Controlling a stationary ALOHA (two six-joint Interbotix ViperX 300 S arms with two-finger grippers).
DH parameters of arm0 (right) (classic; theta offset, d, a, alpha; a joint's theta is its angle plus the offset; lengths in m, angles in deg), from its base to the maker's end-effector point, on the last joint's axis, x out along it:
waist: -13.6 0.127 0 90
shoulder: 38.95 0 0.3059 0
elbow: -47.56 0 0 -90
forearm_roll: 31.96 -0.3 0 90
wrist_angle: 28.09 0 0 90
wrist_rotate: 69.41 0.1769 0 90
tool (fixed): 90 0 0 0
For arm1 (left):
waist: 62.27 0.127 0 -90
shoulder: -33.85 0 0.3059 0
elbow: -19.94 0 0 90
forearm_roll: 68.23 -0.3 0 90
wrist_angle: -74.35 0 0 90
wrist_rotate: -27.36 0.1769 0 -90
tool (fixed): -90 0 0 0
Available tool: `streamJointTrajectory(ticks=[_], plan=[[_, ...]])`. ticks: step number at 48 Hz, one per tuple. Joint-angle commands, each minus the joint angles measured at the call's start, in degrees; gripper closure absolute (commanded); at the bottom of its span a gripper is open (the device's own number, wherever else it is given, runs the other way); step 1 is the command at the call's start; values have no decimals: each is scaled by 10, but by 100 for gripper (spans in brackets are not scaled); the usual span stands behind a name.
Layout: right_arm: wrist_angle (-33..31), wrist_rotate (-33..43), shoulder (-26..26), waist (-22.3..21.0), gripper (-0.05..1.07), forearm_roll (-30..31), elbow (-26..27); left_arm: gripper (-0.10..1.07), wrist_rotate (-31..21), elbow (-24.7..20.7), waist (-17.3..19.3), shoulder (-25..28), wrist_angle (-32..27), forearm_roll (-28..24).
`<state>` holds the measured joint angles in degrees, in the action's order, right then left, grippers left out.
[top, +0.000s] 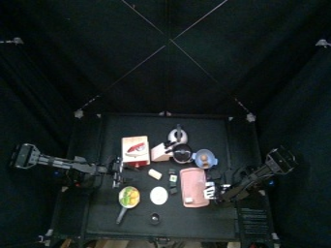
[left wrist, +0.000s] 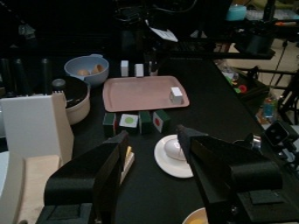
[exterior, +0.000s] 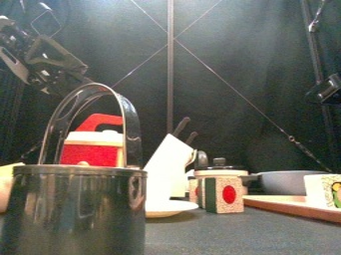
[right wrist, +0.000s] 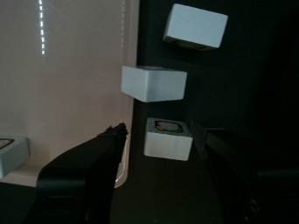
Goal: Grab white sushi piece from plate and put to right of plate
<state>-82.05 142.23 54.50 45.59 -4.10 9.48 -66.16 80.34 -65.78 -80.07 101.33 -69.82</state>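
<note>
A small white plate [left wrist: 176, 163] stands on the black table with a white round piece [left wrist: 173, 148] on it; it also shows in the top view [top: 159, 195]. A pink tray [left wrist: 138, 94] lies beyond it and carries a white block [left wrist: 176, 91] near one corner. My left gripper [left wrist: 156, 140] is open and empty, hovering just short of the white plate, to its left in the top view [top: 116, 174]. My right gripper [right wrist: 166, 133] is open and empty at the pink tray's edge [right wrist: 59, 87], over several small white cubes [right wrist: 155, 83].
A pale kettle [top: 177, 138], a red and white box [top: 135, 147], a blue bowl [left wrist: 87, 66] and a frying pan with yellow and green food [top: 128, 198] crowd the table. Small picture cubes [left wrist: 131, 121] stand between tray and white plate. A small pot [exterior: 74, 209] close to the camera fills the front view's left.
</note>
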Motion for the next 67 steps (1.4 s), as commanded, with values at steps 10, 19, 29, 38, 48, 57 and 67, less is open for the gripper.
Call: streamJointTrajectory(ticks=[10,19,29,38,48,57,67], plan=[[45,-7,-105,-5,9,25,135,12,2,-7,-1,1,2,9],[87,-7,-145,-22,9,18,142,12,2,-9,-1,1,2,9],[141,-7,-177,-49,9,18,134,12,2,-7,-1,1,2,9],[141,-8,-178,-50,18,-3,127,12,2,-7,-1,1,2,10],[137,-8,-170,-49,28,-4,127,12,2,-7,-1,1,2,10],[76,-7,-115,-28,28,-5,128,12,2,-6,-1,1,2,10],[0,5,-69,33,28,-86,106,12,2,-7,-1,1,-3,10]])
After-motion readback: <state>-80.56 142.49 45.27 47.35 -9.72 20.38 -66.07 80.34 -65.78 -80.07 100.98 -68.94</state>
